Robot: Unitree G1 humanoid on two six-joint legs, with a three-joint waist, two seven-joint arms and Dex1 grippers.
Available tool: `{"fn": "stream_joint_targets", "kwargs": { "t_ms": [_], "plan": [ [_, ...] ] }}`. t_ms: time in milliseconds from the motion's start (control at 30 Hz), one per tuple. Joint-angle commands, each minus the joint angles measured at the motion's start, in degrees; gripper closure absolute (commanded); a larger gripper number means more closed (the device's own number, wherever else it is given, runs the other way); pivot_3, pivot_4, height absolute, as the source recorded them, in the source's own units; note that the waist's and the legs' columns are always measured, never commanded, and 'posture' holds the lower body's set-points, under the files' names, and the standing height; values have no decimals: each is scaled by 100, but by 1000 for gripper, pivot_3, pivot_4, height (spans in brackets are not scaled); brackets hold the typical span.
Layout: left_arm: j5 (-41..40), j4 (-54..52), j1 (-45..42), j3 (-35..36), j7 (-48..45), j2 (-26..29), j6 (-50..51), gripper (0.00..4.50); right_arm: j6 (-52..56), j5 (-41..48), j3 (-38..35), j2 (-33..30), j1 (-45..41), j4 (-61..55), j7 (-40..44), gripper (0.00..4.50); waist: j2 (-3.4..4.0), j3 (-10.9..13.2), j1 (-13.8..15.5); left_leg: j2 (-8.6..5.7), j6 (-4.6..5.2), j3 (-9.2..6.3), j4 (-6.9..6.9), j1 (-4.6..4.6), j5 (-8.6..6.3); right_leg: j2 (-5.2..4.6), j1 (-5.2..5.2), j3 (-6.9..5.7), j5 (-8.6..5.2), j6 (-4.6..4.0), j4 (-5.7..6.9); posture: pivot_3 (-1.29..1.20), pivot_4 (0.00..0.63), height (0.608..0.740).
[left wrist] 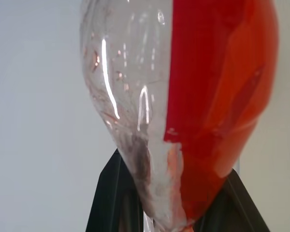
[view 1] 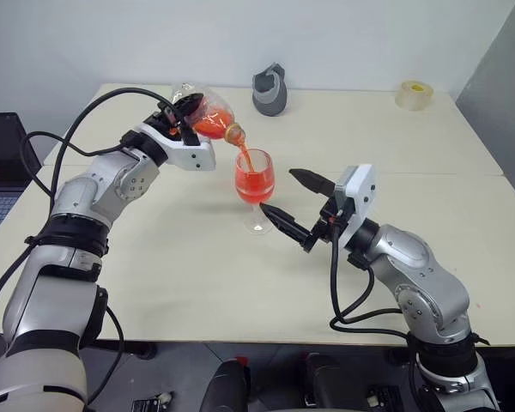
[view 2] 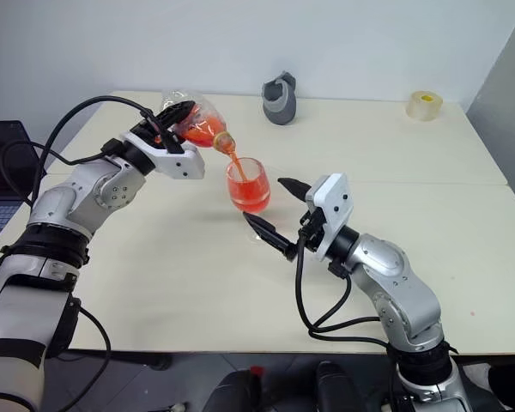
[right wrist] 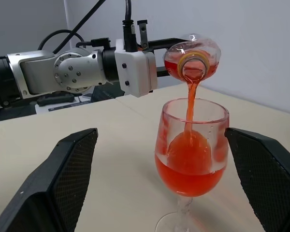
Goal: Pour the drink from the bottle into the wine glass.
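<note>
Right wrist view shows my right gripper (right wrist: 171,188) with its two black fingers (right wrist: 63,183) spread wide on either side of the wine glass (right wrist: 191,154), touching neither side of the bowl. My left gripper (view 1: 182,118) is clamped tight on the bottle (view 1: 208,116), which is tipped over with its mouth just above the rim of the glass. A thin stream of the red drink (right wrist: 189,108) runs from the bottle's neck down into the bowl, which is roughly half full. Some red liquid is left in the lower side of the tilted bottle. The glass stands upright on the pale table (view 1: 154,257), near the middle, between my two arms. Well behind it, at the far edge, sit a grey jug-like object (view 1: 270,90) and a roll of tape (view 1: 414,94).
</note>
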Motion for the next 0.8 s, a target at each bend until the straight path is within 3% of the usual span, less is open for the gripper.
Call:
{"fn": "stream_joint_targets", "kwargs": {
  "t_ms": [33,467,800],
  "plan": [
    [-66,-126,-220,80,131,123,-16,3754,-120,84,-4,-2,-16,-257,42,0,0,0,0,0,0,0,0,0,0,0,0,0,0,0,0,0,150,740],
    [-228,-207,-173,100,28,-26,4,3754,-92,105,30,-14,-59,-264,78,0,0,0,0,0,0,0,0,0,0,0,0,0,0,0,0,0,150,740],
    [-1019,-588,156,274,-588,-278,95,3754,-86,118,53,-21,-83,-270,138,0,0,0,-6,1,0,1,1,0,0,0,0,2,0,0,1,0,150,740]
  ]
}}
